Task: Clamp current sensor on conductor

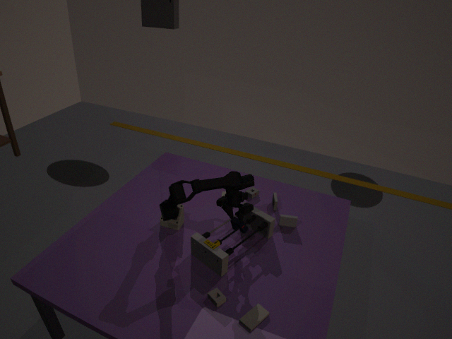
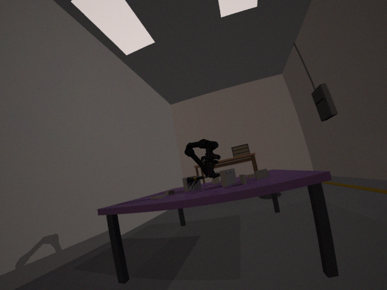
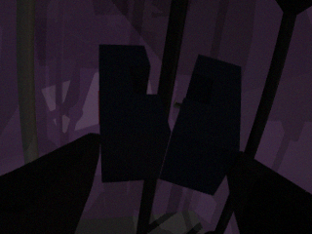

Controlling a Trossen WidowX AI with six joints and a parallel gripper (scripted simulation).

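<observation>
Gripper (image 1: 242, 219) (image 3: 166, 152) is clamped on the split-core sensor (image 1: 239, 224) (image 3: 168, 122), fingers part-way apart with the body between them. In the wrist view one finger (image 3: 54, 180) comes in from lower left and the other (image 3: 268, 195) from lower right, each against an outer side of the sensor. Sensor is mid-frame there: two dark blue halves, meeting low down, splayed into a V toward the top of the frame, so it's open. Long axis of each half runs roughly up-down in that view, the right one leaning right at the top. Arrow direction: can't tell, too dark.

Top view: sensor is right of and below centre, at the middle rod (image 1: 230, 235) (image 3: 174, 49), between the near end block (image 1: 209, 255) and the far end block (image 1: 265, 223). Yellow LOAD marker (image 1: 212, 244) sits at the lower-left end of that rod, by the near block. Wrist view has the rod passing behind the sensor, showing in the gap between the halves and again below them. Can't tell whether it's inside the opening. Arm (image 1: 213, 183) (image 2: 197, 144) reaches in from the left over the purple table (image 1: 120, 219) (image 2: 265, 189).
</observation>
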